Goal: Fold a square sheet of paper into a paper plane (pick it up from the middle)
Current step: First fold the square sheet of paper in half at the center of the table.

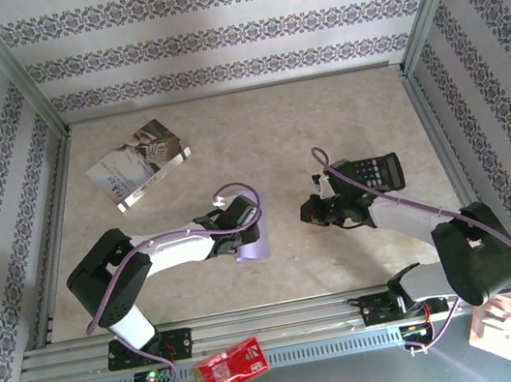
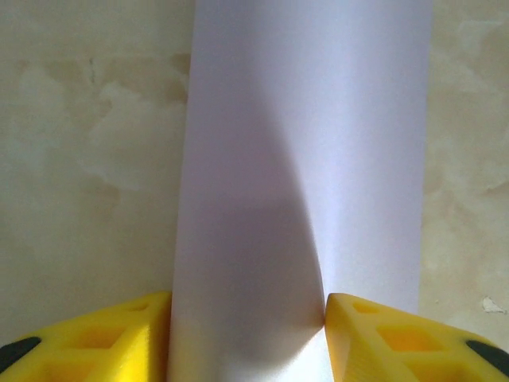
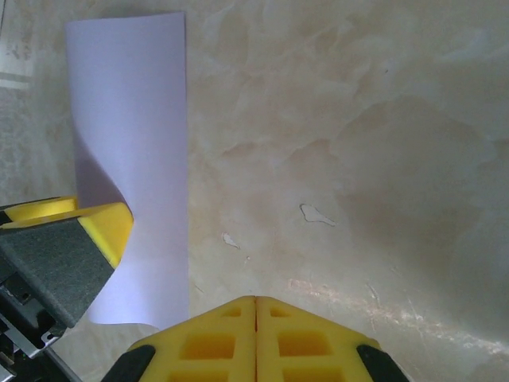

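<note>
Your right fingers (image 3: 215, 344) are pressed shut together. Your left fingers (image 2: 111, 338) sit apart with the curled lilac sheet of paper (image 2: 302, 143) touching both. Can't tell if they're gripping it. It's lying on the tabletop (image 3: 358, 159) between the arms.

I count one square sheet of paper (image 1: 252, 242), one printed booklet (image 1: 138, 163), one black calculator (image 1: 375, 171), one red packet (image 1: 231, 366), one white-and-red card (image 1: 497, 327), and two arms: the left arm (image 1: 149, 258) and the right arm (image 1: 417, 218).

Print on the booklet (image 1: 138, 163) and red packet (image 1: 229, 367) is too small to read.
</note>
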Robot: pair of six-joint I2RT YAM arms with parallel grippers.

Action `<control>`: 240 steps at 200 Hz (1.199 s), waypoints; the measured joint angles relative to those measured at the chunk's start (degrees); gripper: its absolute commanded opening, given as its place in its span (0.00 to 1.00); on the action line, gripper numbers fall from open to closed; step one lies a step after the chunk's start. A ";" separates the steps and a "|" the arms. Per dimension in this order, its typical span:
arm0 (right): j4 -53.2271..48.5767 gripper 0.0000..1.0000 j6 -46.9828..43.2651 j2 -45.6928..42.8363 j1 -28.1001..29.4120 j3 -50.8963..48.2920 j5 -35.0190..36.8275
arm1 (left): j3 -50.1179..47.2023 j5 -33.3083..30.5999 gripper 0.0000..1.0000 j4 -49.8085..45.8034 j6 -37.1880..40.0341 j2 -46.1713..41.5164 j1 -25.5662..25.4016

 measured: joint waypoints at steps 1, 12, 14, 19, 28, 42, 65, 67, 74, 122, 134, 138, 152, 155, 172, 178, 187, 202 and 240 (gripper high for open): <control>0.04 0.07 0.02 0.09 0.00 0.00 -0.04 | 0.02 -0.02 0.50 -0.02 0.00 0.00 0.00; 0.31 0.07 0.02 0.39 0.00 0.00 -0.35 | 0.20 -0.50 0.48 -0.15 0.00 0.00 0.00; 0.39 0.07 0.02 0.48 0.00 0.00 -0.35 | 0.22 -0.63 0.48 -0.22 0.00 0.00 0.00; 0.55 0.07 0.02 0.59 0.00 0.00 -0.39 | 0.28 -0.85 0.47 -0.26 0.00 0.00 0.00; 0.81 0.07 0.04 0.70 0.00 -0.02 -0.57 | 0.37 -1.36 0.46 -0.46 0.00 0.00 0.00; 1.14 0.06 0.09 0.74 0.00 -0.02 -0.79 | 0.46 -1.70 0.46 -0.79 0.00 0.02 0.00; 1.57 0.06 0.20 0.81 0.02 -0.02 -0.79 | 1.27 -2.12 0.47 -1.33 0.02 0.92 0.00; 1.60 0.06 0.17 0.81 0.02 -0.02 -0.81 | 1.36 -2.12 0.47 -1.33 0.04 1.07 0.00; 1.66 0.06 0.20 0.94 0.02 -0.02 -0.81 | 1.57 -2.10 0.47 -1.40 0.11 1.44 0.00; 1.79 0.06 0.20 1.40 0.02 -0.02 -0.98 | 3.56 -0.79 0.48 -4.52 2.69 1.86 0.02; 1.79 0.06 0.20 1.40 0.02 -0.02 -1.01 | 4.31 0.00 0.47 -5.53 3.54 1.86 0.02; 1.79 0.06 0.20 1.40 0.02 -0.02 -1.01 | 4.59 0.35 0.47 -5.88 3.85 1.86 0.04; 1.81 0.06 0.20 1.44 0.02 -0.02 -1.20 | 5.25 1.20 0.47 -6.75 4.76 1.88 0.11; 1.81 0.06 0.20 1.44 0.02 -0.02 -1.20 | 5.38 1.42 0.47 -6.97 4.87 1.88 0.11; 1.95 0.06 0.20 1.44 0.02 -0.02 -1.25 | 6.01 2.14 0.47 -7.91 5.66 2.05 0.13; 1.97 0.06 0.20 1.44 0.02 -0.02 -1.25 | 6.12 2.32 0.47 -8.11 5.86 2.19 0.15; 1.97 0.06 0.20 1.44 0.02 -0.02 -1.29 | 6.21 2.58 0.46 -8.44 6.03 2.45 0.24; 1.99 0.06 0.20 1.44 0.02 -0.02 -1.42 | 6.21 3.02 0.45 -8.94 6.05 2.97 0.50; 1.97 0.07 0.20 1.44 0.02 -0.02 -1.66 | 6.21 3.41 0.44 -9.11 6.01 3.52 0.87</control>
